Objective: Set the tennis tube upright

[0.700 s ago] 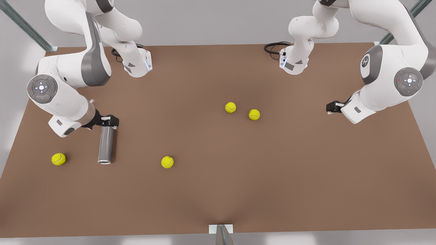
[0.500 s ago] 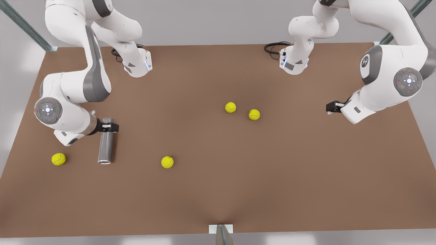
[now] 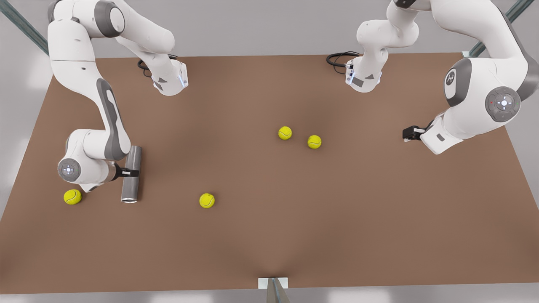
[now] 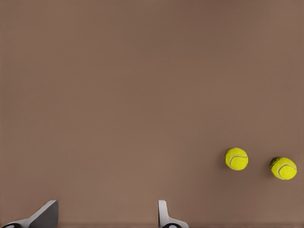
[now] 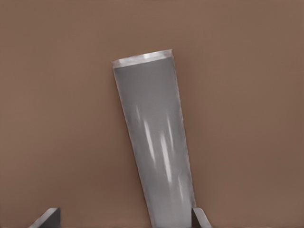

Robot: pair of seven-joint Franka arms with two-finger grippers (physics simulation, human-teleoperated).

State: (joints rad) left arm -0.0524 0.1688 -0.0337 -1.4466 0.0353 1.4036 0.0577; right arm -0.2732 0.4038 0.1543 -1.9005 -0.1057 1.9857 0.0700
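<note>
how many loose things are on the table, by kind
tennis balls: 5
tennis tube: 1, lying flat
total: 6

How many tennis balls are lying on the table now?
5: two together mid-table, one nearer the front edge, two by the front view's left edge. One is mostly hidden by the arm.

a tennis ball (image 3: 72, 197) lies near the tennis tube (image 3: 131, 176); elsewhere open table (image 3: 337, 219).
</note>
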